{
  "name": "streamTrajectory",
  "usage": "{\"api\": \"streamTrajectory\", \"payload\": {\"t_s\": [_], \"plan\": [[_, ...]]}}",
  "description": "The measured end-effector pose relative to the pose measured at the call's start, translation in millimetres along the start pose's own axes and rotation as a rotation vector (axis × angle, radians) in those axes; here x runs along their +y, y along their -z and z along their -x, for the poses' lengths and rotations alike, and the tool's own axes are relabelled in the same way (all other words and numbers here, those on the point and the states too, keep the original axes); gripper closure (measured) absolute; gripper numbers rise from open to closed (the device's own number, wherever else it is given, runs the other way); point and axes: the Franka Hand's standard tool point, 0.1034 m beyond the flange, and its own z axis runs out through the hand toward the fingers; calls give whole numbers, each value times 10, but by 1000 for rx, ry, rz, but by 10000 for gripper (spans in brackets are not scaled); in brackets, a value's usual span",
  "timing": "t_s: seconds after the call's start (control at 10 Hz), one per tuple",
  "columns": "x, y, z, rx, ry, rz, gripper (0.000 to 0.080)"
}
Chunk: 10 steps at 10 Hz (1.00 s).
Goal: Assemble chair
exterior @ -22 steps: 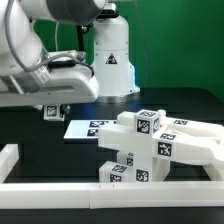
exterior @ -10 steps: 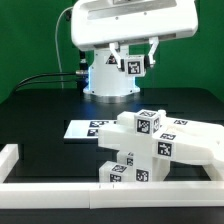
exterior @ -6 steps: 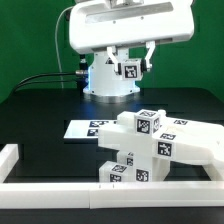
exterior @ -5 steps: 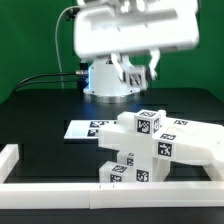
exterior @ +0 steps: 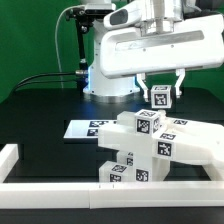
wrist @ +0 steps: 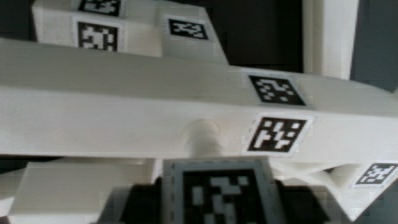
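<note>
Plastic everywhere: chair (exterior: 150, 148) built from matte white blocky bars and chunky cubes, each face stamped with a black-and-white square tag, stacked into a stepped lump sitting on the black table (exterior: 40, 110) close to the front edge, toward the exterior view's right. Front edge lined by a low white border rail (exterior: 60, 188), smooth and boxy. Behind the chair, lying flat on the table: the marker board (exterior: 88, 127), thin white strip with printed tags.

Held up in the air just above the chair's top cube: 1 small white cube (exterior: 160, 97) with a tag on its face, not touching the stack as far as can be told. Gripper (exterior: 161, 90) pinching that cube from both sides, fingers (exterior: 143, 86) at a narrow-ish spread with the cube filling the gap. Arm's big glossy white housing hanging across the upper part of the exterior view, wrist pointing down at a tilt, round white base standing at the back of the table.

Wrist view looking down past the held cube (wrist: 217, 192), blurry tag up close, onto the chair's long white bars (wrist: 160, 95) and their tags.

Compared with 0.5 s ago: gripper and cube shifted toward the exterior view's right and came down lower, now over the chair instead of back by the base. Chair and marker board unchanged.
</note>
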Motion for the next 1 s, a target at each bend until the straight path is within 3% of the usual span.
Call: {"api": "streamTrajectory", "payload": {"t_s": [0.3, 1.0], "plan": [[-82, -75, 31, -5, 21, 2, 519], [37, -98, 72, 14, 26, 19, 519]]}}
